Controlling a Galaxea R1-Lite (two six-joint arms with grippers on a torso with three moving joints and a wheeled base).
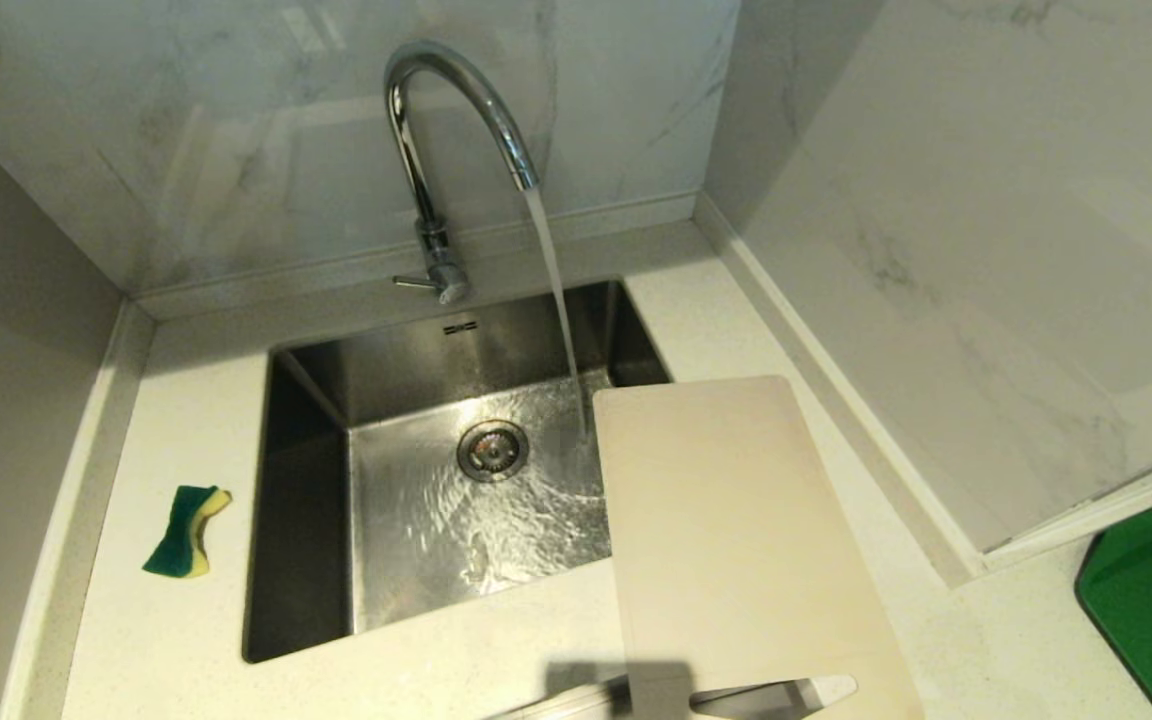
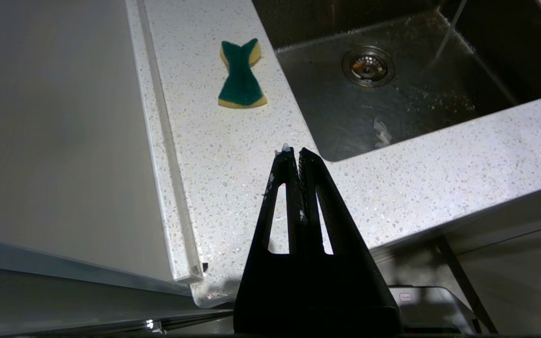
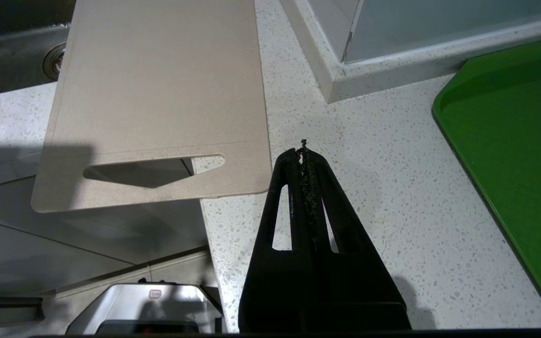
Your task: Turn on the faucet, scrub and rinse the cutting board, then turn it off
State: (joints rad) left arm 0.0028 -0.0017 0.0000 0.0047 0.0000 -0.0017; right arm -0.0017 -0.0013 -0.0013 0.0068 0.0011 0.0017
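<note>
Cutting board (image 1: 736, 540): seemingly no markings.

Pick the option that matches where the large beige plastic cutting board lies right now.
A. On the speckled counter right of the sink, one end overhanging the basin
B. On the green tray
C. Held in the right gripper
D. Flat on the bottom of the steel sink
A: the large beige plastic cutting board rests on the speckled counter, its far end overhanging the steel sink, in neither gripper.

Bright, even overhead light. Glare on the wet sink (image 1: 481, 520) floor and the faucet (image 1: 436, 110) arch; soft reflections on the marble wall (image 1: 236, 150). Dark shadow at lower centre of the worktop (image 1: 166, 640). Sharp throughout.
</note>
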